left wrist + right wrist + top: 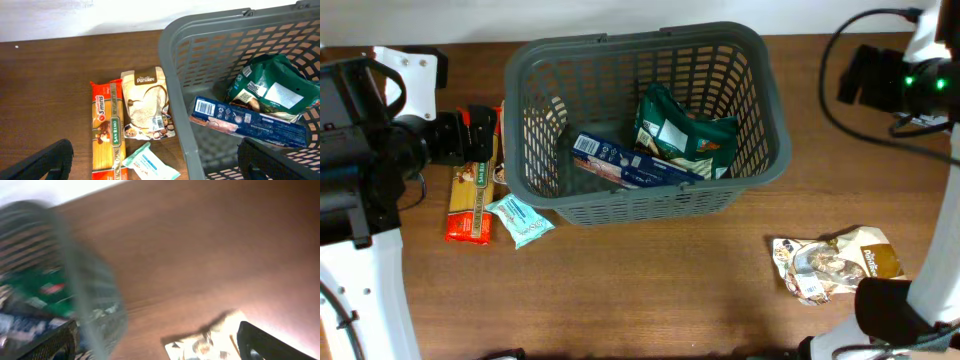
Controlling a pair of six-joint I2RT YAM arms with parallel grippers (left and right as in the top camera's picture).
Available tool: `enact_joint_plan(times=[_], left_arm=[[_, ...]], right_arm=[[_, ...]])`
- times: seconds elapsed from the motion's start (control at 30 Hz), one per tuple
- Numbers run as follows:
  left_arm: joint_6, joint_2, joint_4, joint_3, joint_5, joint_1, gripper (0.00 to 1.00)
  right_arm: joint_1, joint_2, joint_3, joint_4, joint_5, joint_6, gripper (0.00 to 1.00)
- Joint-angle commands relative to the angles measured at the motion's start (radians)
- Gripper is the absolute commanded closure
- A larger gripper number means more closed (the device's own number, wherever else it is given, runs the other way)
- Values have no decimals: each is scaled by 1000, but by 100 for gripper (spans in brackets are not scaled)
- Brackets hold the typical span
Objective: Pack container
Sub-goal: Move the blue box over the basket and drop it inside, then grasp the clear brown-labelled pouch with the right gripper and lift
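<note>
Part packed. Container [630, 38] holds two items: long blue packet [630, 162] and green bag [685, 135] resting against it. Out on the table, four to go by my count: spaghetti pack [472, 200], snack bag [835, 262], pale grain pouch [145, 105], small wipes sachet [520, 220]. Left gripper [155, 150]: jaws spread wide, empty; container wall runs up between them, spaghetti and pouch just ahead. Right gripper [155, 335]: view blurred, jaws wide apart, empty; container beside one finger, snack bag near the other
</note>
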Motion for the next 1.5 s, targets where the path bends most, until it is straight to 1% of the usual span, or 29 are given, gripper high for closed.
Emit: enact_joint_plan(times=[0.0, 0.07, 0.17, 0.3, 0.4, 0.57, 0.67, 0.8, 0.87, 1.0, 1.13, 1.33, 1.47], left_arm=[[-8, -11, -1, 15, 15, 5, 1], [-8, -11, -2, 15, 15, 5, 1], [-8, -11, -1, 15, 15, 5, 1], [-8, -11, -1, 15, 15, 5, 1], [-8, -11, -1, 15, 15, 5, 1], [-8, -11, -1, 15, 15, 5, 1], [-8, -11, -1, 15, 15, 5, 1], [-8, -11, -1, 15, 15, 5, 1], [-8, -11, -1, 15, 15, 5, 1], [-8, -11, -1, 15, 15, 5, 1], [-8, -11, -1, 15, 15, 5, 1], [-8, -11, -1, 15, 15, 5, 1], [-8, -11, -1, 15, 15, 5, 1]], right_arm=[[-42, 0, -84, 11, 82, 138, 3], [-48, -7, -156, 31, 95, 138, 3], [-51, -61, -309, 99, 121, 134, 3], [-65, -220, -603, 260, 126, 118, 2], [-86, -351, -824, 357, 80, 99, 1], [-98, -533, -1141, 427, 47, 100, 1], [-98, -610, -1310, 455, 52, 119, 1], [-99, -682, -1512, 553, 62, 205, 0], [-105, -705, -1581, 618, 0, 247, 1], [-106, -715, -1673, 705, -1, 361, 1], [-106, -715, -1745, 767, 101, 490, 1], [-113, -690, -1849, 897, 179, 562, 1], [-159, -612, -1865, 931, 173, 601, 1]])
